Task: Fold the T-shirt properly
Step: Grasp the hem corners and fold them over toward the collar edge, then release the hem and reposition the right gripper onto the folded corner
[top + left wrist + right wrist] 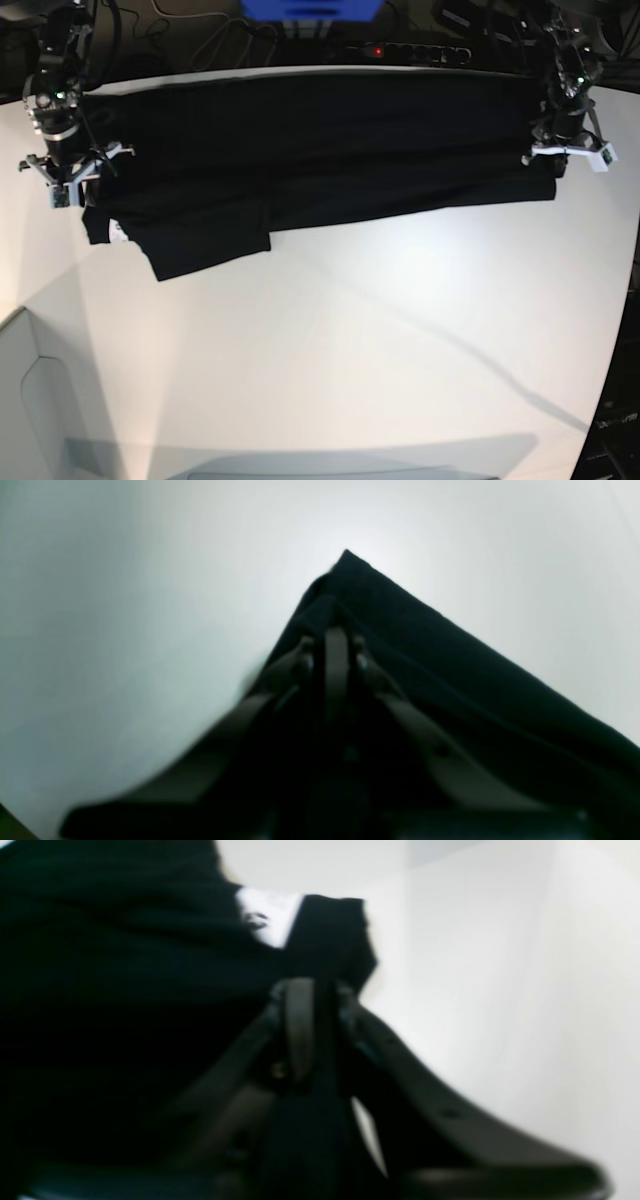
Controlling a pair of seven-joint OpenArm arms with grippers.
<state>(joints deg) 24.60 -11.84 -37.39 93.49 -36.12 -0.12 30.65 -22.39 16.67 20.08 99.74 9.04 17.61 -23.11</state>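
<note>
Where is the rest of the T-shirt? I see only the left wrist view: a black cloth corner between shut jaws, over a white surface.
Observer: In the base view the T-shirt is stretched wide across the far side of the white table, between both arms.
Operator: Is the other arm at the cloth too?
Observer: Yes. The right gripper is at the opposite end, and the right wrist view shows black cloth between its jaws.
Operator: Does any part hang out of line?
Observer: A sleeve sticks out toward the camera near the right gripper's end.
Operator: Is a label visible?
Observer: A small white tag shows in the right wrist view, just beyond that gripper.
</note>
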